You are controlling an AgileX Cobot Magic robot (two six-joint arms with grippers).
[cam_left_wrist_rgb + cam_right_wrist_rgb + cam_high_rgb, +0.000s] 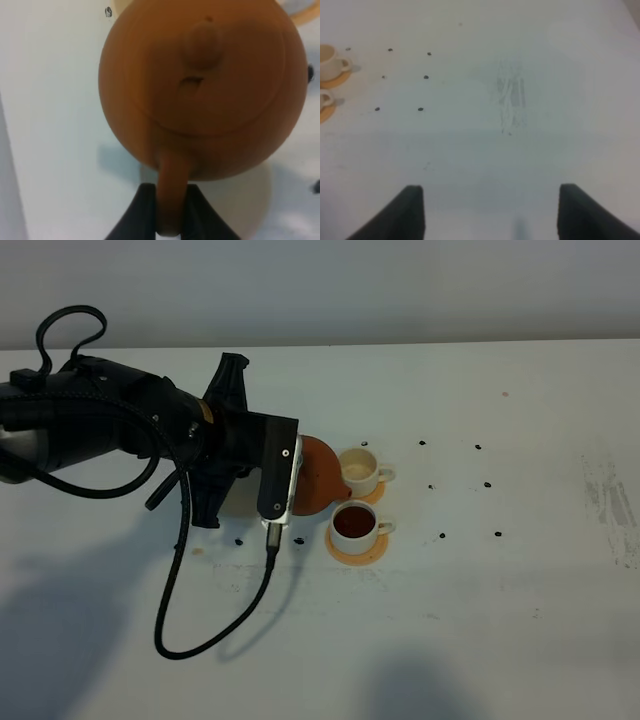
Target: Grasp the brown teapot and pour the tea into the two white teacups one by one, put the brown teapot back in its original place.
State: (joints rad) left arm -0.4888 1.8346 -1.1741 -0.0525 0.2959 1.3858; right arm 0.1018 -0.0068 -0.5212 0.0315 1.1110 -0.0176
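Note:
The brown teapot hangs tilted above the table, its spout beside the far white teacup. My left gripper is shut on the teapot's loop handle; the black fingers pinch it from both sides. The lid knob faces the wrist camera. The far teacup looks pale inside. The near teacup holds dark tea. Each stands on an orange coaster. A cream saucer shows partly below the teapot. My right gripper is open over bare table, with the teacups far off to its side.
The left arm's black cable loops over the table in front of the arm. Small black dots are scattered around and to the right of the cups. A scuffed patch marks the table at the far right.

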